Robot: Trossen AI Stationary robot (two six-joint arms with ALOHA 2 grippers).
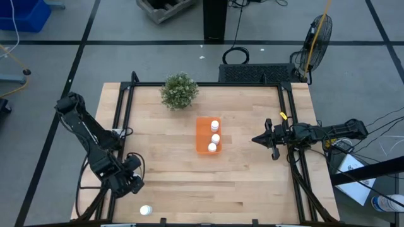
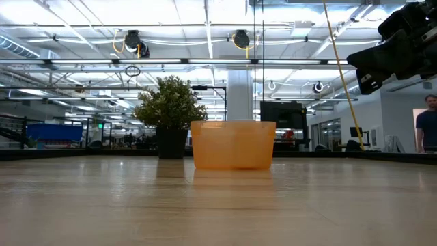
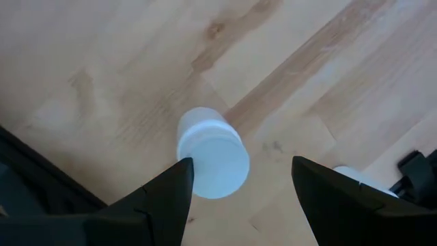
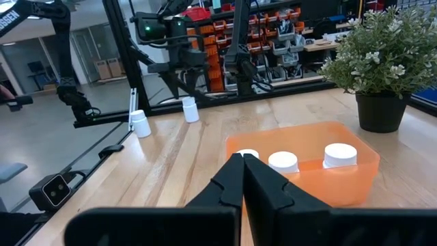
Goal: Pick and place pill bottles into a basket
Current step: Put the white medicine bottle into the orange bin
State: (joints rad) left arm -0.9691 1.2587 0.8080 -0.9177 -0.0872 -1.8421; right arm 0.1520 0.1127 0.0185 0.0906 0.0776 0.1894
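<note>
The orange basket (image 1: 203, 128) stands mid-table with three white pill bottles (image 1: 215, 138) upright in it; they also show in the right wrist view (image 4: 283, 161). My left gripper (image 1: 131, 181) is open at the near left, above a standing bottle (image 3: 212, 153). Its fingers (image 3: 171, 188) are still above the bottle, and it hides the bottle in the high view. Another bottle (image 1: 146, 210) stands near the table's near edge. My right gripper (image 1: 255, 139) is shut and empty, raised to the right of the basket.
A small bushy potted plant (image 1: 179, 90) stands at the far side, left of the basket. Black frame rails (image 1: 124, 120) run along the table's left and right sides. A person (image 2: 427, 130) stands in the room beyond the table.
</note>
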